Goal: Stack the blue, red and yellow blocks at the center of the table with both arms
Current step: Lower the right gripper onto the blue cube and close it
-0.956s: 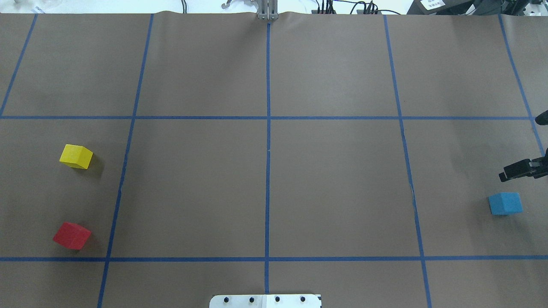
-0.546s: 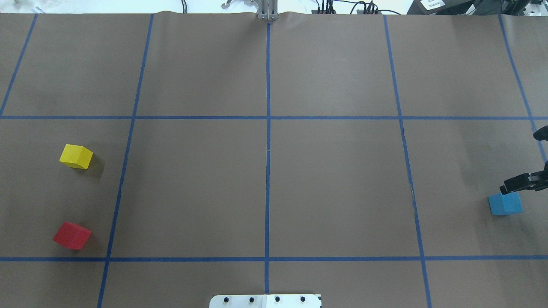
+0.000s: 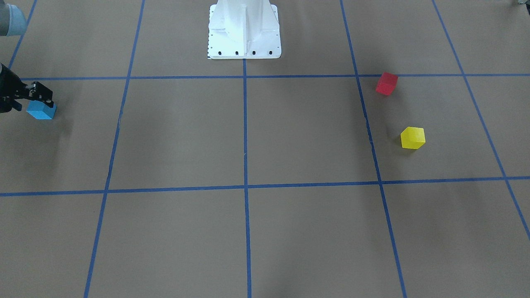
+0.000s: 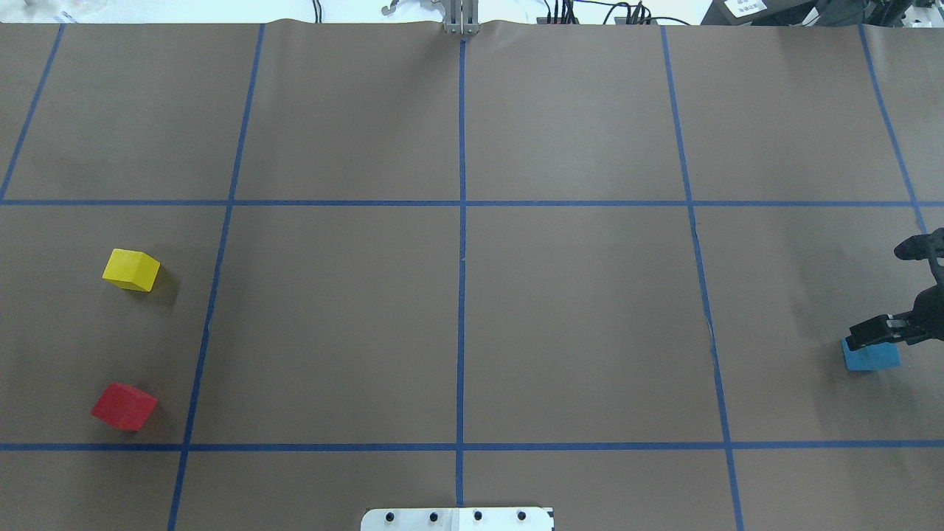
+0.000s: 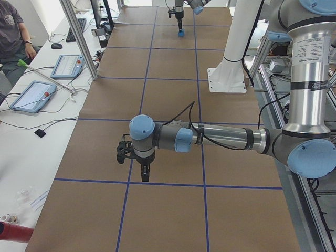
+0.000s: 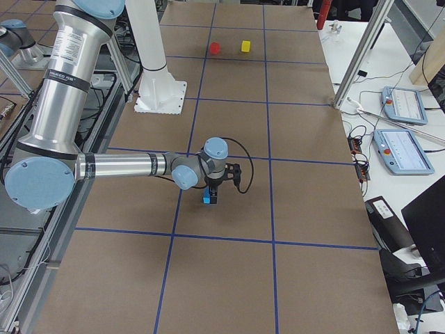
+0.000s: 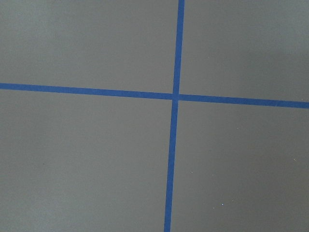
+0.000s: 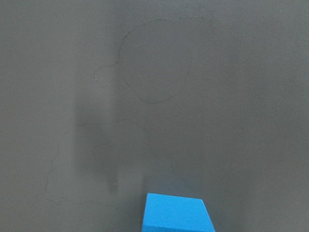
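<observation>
Overhead exterior: hovers right end effector (image 4: pixel 863 338) just above blue block (image 4: pixel 874 359), likely lining up for pickup as stack base; cannot tell whether spread or pinching.

light: even, diffuse — soft shadows | focus: sharp | wrist views: dimmer

Honestly, nothing here is legible. The left arm (image 5: pixel 307 94) has a white sticker (image 5: pixel 307 52) on its upright tube at the upper right of the left-side view, with printing far too small to read. Same deal with the sticker (image 6: pixel 66 66) on the right arm (image 6: pixel 55 104) at the upper left of the right-side view. There's a white label (image 4: pixel 745 6) at the top right of the overhead view, cut off and blurry. The tablet screens (image 5: pixel 68 65) at the left are just colour blobs.
</observation>
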You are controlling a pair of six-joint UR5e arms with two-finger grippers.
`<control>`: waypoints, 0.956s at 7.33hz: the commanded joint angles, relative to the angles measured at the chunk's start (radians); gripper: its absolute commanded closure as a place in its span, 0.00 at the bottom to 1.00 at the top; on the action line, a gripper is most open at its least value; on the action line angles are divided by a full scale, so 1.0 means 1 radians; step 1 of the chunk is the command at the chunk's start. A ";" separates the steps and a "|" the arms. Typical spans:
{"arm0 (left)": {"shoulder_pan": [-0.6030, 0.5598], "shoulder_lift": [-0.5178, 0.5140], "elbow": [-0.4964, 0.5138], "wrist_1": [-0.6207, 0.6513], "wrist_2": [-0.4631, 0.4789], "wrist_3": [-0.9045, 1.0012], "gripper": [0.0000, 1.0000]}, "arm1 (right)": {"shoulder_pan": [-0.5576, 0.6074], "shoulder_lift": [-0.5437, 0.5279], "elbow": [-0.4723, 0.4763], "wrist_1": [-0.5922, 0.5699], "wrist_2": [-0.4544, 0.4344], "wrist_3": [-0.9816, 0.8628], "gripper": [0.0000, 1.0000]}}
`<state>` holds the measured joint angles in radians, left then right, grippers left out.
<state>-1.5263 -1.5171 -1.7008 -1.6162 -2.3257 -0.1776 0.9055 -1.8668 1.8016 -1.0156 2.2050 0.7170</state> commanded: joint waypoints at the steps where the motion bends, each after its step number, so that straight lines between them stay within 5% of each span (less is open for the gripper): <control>1: 0.000 0.000 0.001 -0.001 0.000 0.001 0.00 | -0.020 0.000 -0.011 0.000 -0.002 0.002 0.02; 3: 0.000 0.000 0.001 -0.001 0.002 0.001 0.00 | -0.040 0.011 -0.034 -0.001 -0.013 -0.001 0.06; 4: 0.000 0.000 0.001 -0.001 0.002 0.001 0.00 | -0.060 0.012 -0.036 -0.001 -0.028 -0.001 0.18; 5: 0.000 0.000 0.001 -0.001 0.002 0.001 0.00 | -0.062 0.011 -0.036 -0.001 -0.028 -0.001 0.77; 6: 0.000 0.000 0.001 -0.001 0.002 0.001 0.00 | -0.062 0.012 -0.045 -0.003 -0.028 -0.008 1.00; 7: 0.000 0.000 0.001 -0.001 0.002 0.001 0.00 | -0.059 0.014 -0.039 -0.003 -0.016 -0.008 1.00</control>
<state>-1.5263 -1.5171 -1.6997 -1.6168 -2.3240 -0.1764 0.8458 -1.8547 1.7612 -1.0180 2.1801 0.7113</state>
